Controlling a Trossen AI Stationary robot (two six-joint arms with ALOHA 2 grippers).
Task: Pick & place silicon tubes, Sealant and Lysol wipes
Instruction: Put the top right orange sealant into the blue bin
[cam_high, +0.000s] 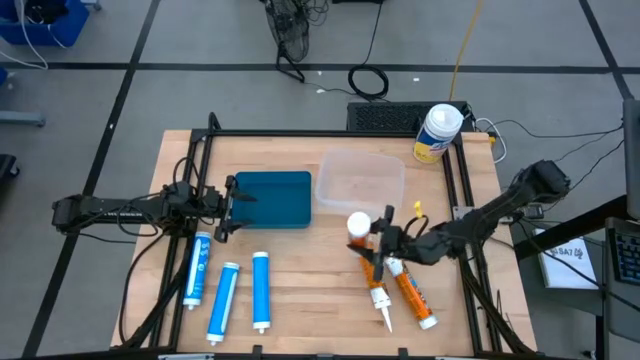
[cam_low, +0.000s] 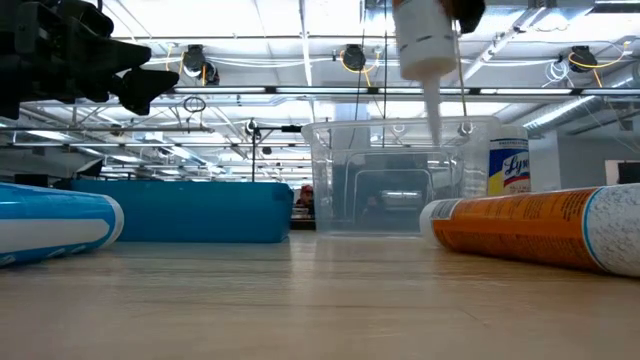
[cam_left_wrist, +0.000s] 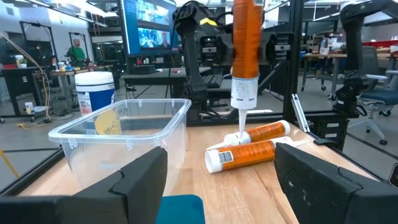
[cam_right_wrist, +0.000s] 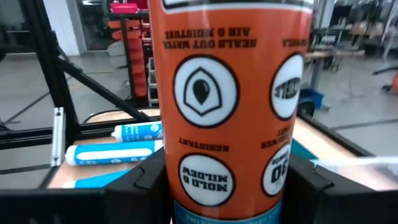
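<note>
– what's the right gripper (cam_high: 374, 243) got?
– jaws clamped on an orange sealant tube (cam_left_wrist: 246, 43), white nozzle down, above the table.
– left gripper (cam_high: 228, 205)?
– half open, empty, over the blue bin (cam_high: 272, 198). yellow lysol wipes canister (cam_high: 436, 133) stands at the back corner.

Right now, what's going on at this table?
The right gripper is shut on an orange sealant tube, holding it upright, nozzle down, above the table beside the clear bin. Two more orange tubes lie below. The left gripper waits at the blue bin. Three blue tubes and the Lysol wipes sit untouched.
</note>
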